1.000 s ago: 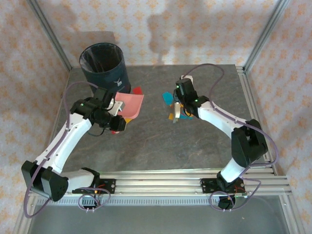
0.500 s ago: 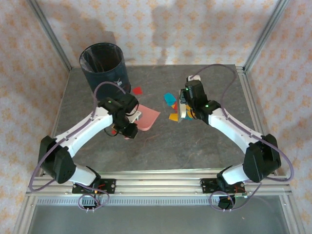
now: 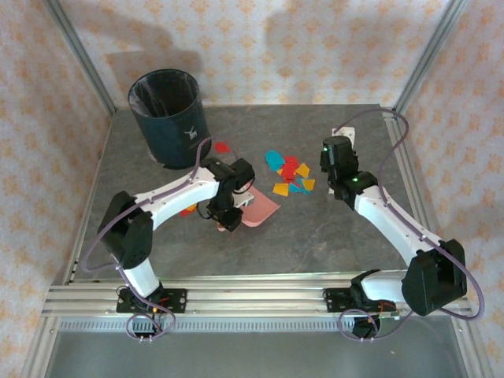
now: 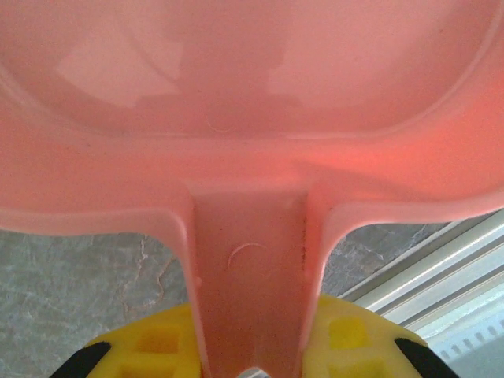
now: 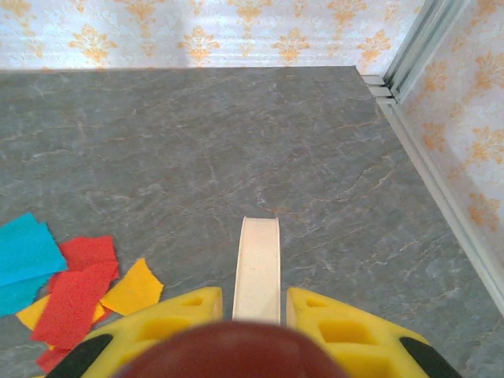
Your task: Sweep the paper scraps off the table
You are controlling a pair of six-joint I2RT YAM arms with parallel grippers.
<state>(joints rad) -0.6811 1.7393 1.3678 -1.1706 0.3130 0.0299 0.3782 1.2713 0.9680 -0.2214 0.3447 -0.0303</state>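
Observation:
The paper scraps (image 3: 288,175), red, orange and cyan, lie in a loose heap on the table (image 3: 331,228) right of centre. They also show at the lower left of the right wrist view (image 5: 75,277). One red scrap (image 3: 223,146) lies apart near the bin. My left gripper (image 3: 231,211) (image 4: 250,350) is shut on the handle of a pink dustpan (image 3: 261,212) (image 4: 252,102), whose pan is held above the table, left and in front of the heap. My right gripper (image 3: 340,151) (image 5: 253,303) is shut on a cream sweeping tool (image 5: 259,260), just right of the heap.
A dark round bin (image 3: 168,106) stands at the back left corner. A few orange and red scraps (image 3: 187,210) lie under my left arm. Aluminium rails (image 3: 252,295) edge the table, and patterned walls (image 5: 236,31) close the back and sides.
My left arm swung the dustpan right and forward toward the table's middle. My right gripper drew back to the right, leaving the scrap heap uncovered to its left.

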